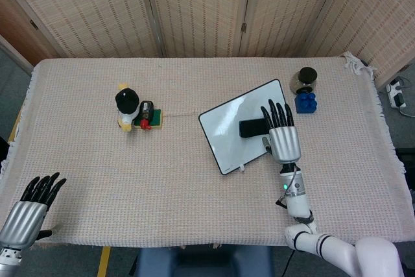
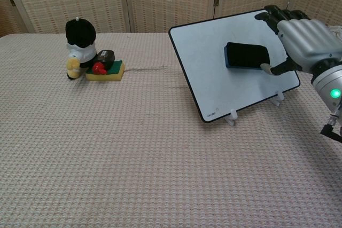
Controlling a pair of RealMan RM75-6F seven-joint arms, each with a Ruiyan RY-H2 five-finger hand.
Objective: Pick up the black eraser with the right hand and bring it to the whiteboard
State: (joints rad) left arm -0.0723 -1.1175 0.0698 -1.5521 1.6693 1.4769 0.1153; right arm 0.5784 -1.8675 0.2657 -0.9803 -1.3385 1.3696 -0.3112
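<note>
The left hand (image 1: 24,215) rests with nothing in it at the near edge of the worktop (image 1: 97,180). The right hand (image 2: 302,41) has loosened fingers; only the thumb touches the black eraser (image 2: 246,55), which lies on the tilted whiteboard (image 2: 214,62). If the hand withdraws, I think the eraser may slide down, or a push may tip the board.

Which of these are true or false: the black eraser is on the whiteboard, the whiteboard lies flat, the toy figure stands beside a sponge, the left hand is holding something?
1. The black eraser sits against the whiteboard. True.
2. The whiteboard lies flat on the table. False: it stands tilted on small white feet.
3. The toy figure stands beside a yellow-green sponge. True.
4. The left hand holds something. False: it is empty, fingers apart, at the table's near edge.
5. The right hand is far from the eraser. False: it is right beside it, a fingertip at its edge.
</note>
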